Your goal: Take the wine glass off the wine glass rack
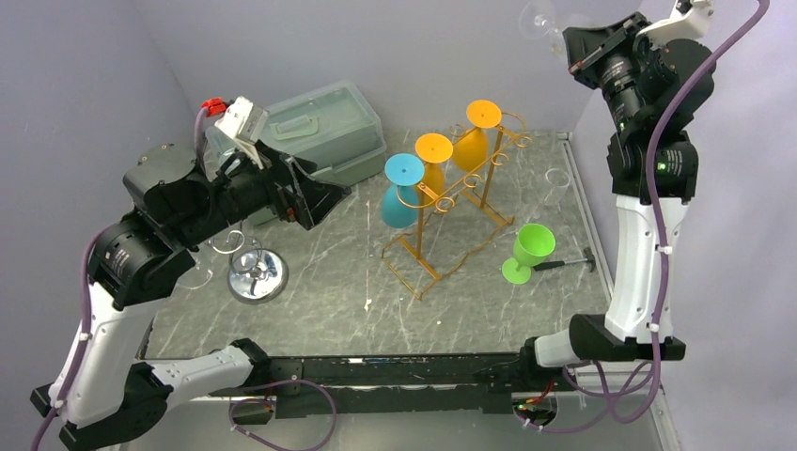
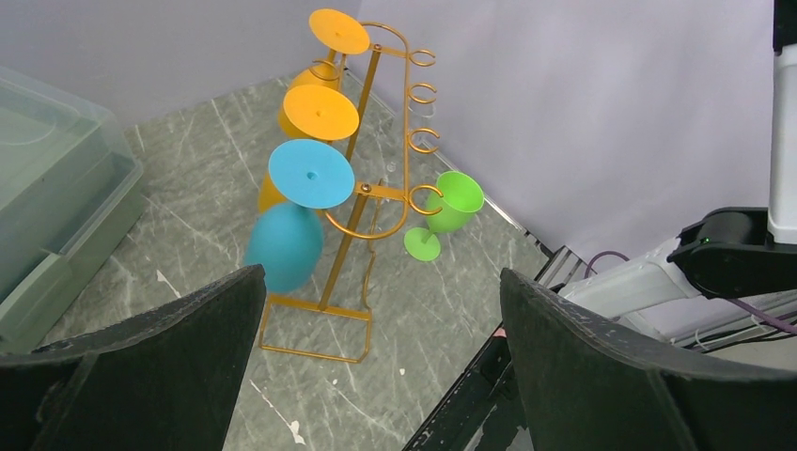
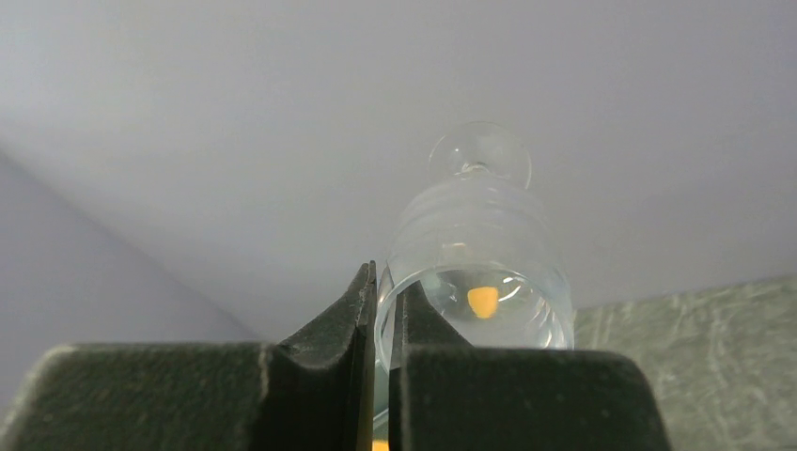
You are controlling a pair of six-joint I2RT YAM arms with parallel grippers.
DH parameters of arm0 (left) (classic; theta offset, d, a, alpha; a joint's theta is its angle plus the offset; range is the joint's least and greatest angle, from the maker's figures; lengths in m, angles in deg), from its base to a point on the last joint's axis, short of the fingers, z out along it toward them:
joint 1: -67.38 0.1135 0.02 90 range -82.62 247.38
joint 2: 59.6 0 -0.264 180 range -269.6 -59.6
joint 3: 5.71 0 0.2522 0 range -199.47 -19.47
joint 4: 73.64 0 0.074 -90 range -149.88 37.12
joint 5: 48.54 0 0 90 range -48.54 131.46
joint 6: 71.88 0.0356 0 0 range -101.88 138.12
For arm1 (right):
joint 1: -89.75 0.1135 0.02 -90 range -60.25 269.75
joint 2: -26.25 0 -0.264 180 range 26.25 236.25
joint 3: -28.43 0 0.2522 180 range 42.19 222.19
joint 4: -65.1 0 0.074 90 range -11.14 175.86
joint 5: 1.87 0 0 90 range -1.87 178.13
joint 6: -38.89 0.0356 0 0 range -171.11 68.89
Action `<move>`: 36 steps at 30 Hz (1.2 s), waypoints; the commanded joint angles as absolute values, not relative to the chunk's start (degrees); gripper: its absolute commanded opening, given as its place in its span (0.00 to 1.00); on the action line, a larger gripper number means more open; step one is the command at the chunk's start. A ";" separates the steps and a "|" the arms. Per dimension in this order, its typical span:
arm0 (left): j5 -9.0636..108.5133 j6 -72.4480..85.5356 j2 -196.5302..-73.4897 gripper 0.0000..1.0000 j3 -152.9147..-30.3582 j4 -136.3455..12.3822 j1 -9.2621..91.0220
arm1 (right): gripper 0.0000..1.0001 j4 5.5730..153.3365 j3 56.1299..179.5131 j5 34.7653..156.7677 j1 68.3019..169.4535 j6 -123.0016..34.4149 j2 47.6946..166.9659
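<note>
Right gripper [image 3: 383,282] fingers [image 3: 338,329] pinched shut on the rim wall of the clear wine glass [image 3: 479,235], one finger seemingly inside the bowl and one outside. The bowl points away from the wrist camera with the foot at the far end. In the top view the glass is high in the air at the back right, well apart from the rack [image 2: 338,235], so it looks already off and the task near done. Left gripper [image 2: 381,277] jaws wide open, holding nothing, hovering over the left of the table [image 1: 320,310] and facing the rack. The rack holds a blue glass [image 1: 399,202] and two orange glasses [image 1: 433,150] hanging foot-up. A green glass [image 1: 531,249] stands on the table just beside the rack's right end. Handling guess: the glass is light, rigid, smooth and slippery, maybe brittle, though I can't tell glass from plastic. A rim pinch gives little contact and the foot's weight sits far out, so it may swing or slip. The stem just under the bowl would be a safer hold. Move slowly, no extra squeeze.
</note>
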State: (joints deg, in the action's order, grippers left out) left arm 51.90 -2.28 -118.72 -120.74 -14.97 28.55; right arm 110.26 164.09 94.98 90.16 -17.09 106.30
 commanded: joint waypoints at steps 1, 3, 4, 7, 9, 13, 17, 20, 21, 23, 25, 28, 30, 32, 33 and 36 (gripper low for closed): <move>51.45 -1.34 -119.73 0.99 -122.74 -16.51 28.43 | 0.00 110.24 170.84 86.28 90.20 -21.98 111.17; 51.33 -1.07 -120.19 0.99 -122.99 -16.22 28.42 | 0.00 112.21 174.11 83.74 90.08 -23.02 113.96; 51.31 -0.99 -120.24 0.99 -122.92 -16.26 28.40 | 0.00 113.41 175.82 82.60 90.10 -23.17 115.41; 51.12 -0.65 -120.46 0.99 -122.52 -16.29 28.46 | 0.00 116.42 179.50 80.06 90.01 -23.97 119.21; 51.02 -0.36 -120.74 1.00 -122.43 -15.99 28.42 | 0.00 117.75 179.86 79.83 87.35 -23.73 121.01; 50.86 -0.14 -121.04 0.99 -121.77 -15.50 28.42 | 0.00 119.55 178.54 82.11 83.61 -22.47 124.51; 51.55 0.31 -121.39 1.00 -121.07 -15.60 28.44 | 0.00 123.83 180.59 85.09 81.09 -21.96 130.75; 52.32 0.80 -122.35 1.00 -120.99 -15.71 28.44 | 0.00 129.38 184.83 87.07 79.83 -22.06 136.27; 52.42 1.07 -122.70 0.99 -120.98 -15.75 28.49 | 0.00 130.71 185.24 87.32 79.63 -22.26 137.41; 52.47 1.52 -123.51 0.99 -121.19 -15.64 28.47 | 0.00 132.24 184.43 87.55 79.27 -22.85 138.75; 52.69 2.13 -124.49 0.99 -121.25 -15.69 28.40 | 0.00 133.94 183.86 87.68 78.93 -23.79 140.14; 53.05 2.88 -125.91 0.99 -121.42 -15.74 28.44 | 0.00 135.94 183.04 87.86 78.60 -24.98 142.32; 53.26 3.16 -126.50 0.99 -121.14 -15.86 28.45 | 0.00 136.68 182.35 87.77 78.50 -25.44 143.72; 53.10 3.53 -126.85 1.00 -120.84 -16.10 28.47 | 0.00 137.30 182.60 87.60 78.50 -25.85 145.22; 52.86 3.80 -127.03 1.00 -120.69 -16.05 28.46 | 0.00 137.99 183.15 87.60 78.50 -26.00 146.02; 52.58 4.48 -127.57 1.00 -120.63 -15.85 28.53 | 0.00 140.20 184.59 87.49 78.50 -26.59 149.00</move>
State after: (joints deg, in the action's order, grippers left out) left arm 52.14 2.48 -127.72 -120.46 -14.56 28.55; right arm 138.93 181.45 87.20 78.92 -24.61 146.82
